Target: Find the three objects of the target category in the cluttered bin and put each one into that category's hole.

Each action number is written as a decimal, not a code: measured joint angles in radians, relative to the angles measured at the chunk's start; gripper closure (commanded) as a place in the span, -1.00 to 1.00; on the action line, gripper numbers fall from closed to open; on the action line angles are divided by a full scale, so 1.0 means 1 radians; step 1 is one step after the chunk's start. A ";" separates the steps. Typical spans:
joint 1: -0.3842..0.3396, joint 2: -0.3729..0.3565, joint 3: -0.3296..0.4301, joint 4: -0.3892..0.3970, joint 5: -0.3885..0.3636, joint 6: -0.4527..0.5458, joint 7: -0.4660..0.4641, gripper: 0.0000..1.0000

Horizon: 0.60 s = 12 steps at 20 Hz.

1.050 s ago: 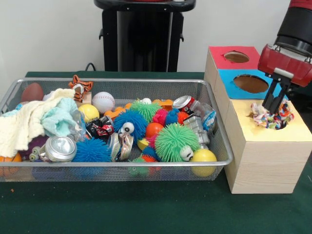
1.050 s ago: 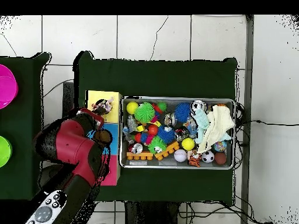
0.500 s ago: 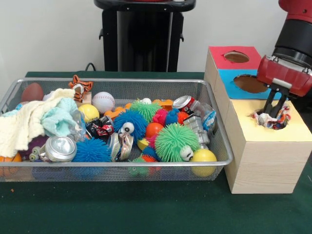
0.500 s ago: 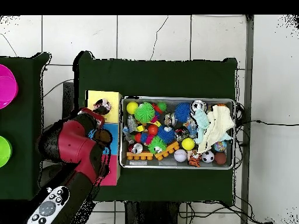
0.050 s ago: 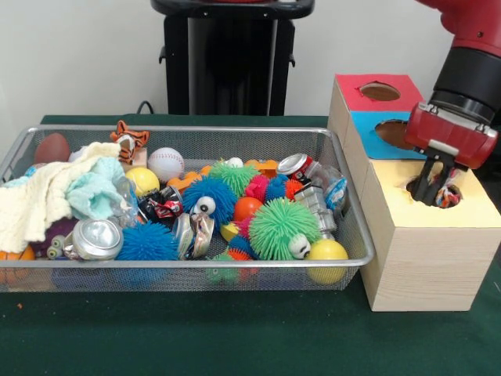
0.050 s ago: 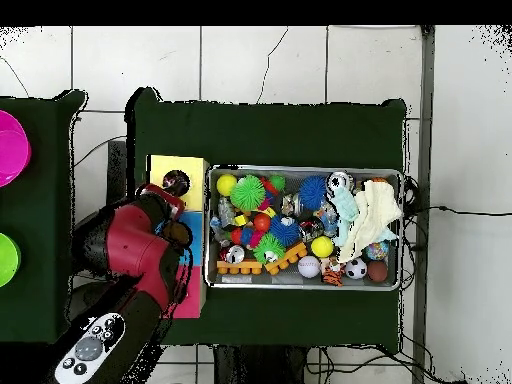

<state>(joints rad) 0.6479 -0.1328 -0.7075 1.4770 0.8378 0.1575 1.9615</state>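
The gripper [image 5: 433, 192] of the red and black arm [image 5: 462, 86] stands over the hole in the yellow-topped box [image 5: 427, 235], its dark fingers [image 5: 425, 186] close together; whether they pinch anything cannot be told. A multicoloured rope toy [image 5: 448, 196] sits low in that hole, just beside the fingers. The front view shows this toy; in the overhead view the arm [image 6: 135, 250] covers much of the boxes and the yellow top's hole [image 6: 176, 182] appears only as a dark circle.

Three boxes stand in a row against one end of the wire bin [image 5: 235, 276]: the yellow one, a blue-topped box [image 5: 395, 141] and a red-topped box [image 5: 374, 88], each with one round hole.

The bin holds a heap of clutter. Visible in the front view are a cream cloth [image 5: 43, 196] at the end away from the boxes, a baseball [image 5: 165, 164], a toy tiger [image 5: 128, 138], two yellow balls [image 5: 326, 252], a large green spiky ball [image 5: 275, 227], two blue spiky balls [image 5: 210, 196] and several crushed cans [image 5: 96, 239]. A red can [image 5: 295, 165] bears print too small to read. Only the overhead view shows a small soccer ball [image 6: 356, 268] at the bin's edge.
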 measured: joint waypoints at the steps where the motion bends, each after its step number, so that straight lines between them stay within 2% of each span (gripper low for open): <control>1: -0.003 0.003 0.003 -0.001 0.002 -0.004 0.000 1.00; 12: -0.042 0.022 0.018 -0.021 0.008 -0.043 0.000 1.00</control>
<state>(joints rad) 0.6064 -0.1112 -0.6897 1.4555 0.8454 0.1143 1.9615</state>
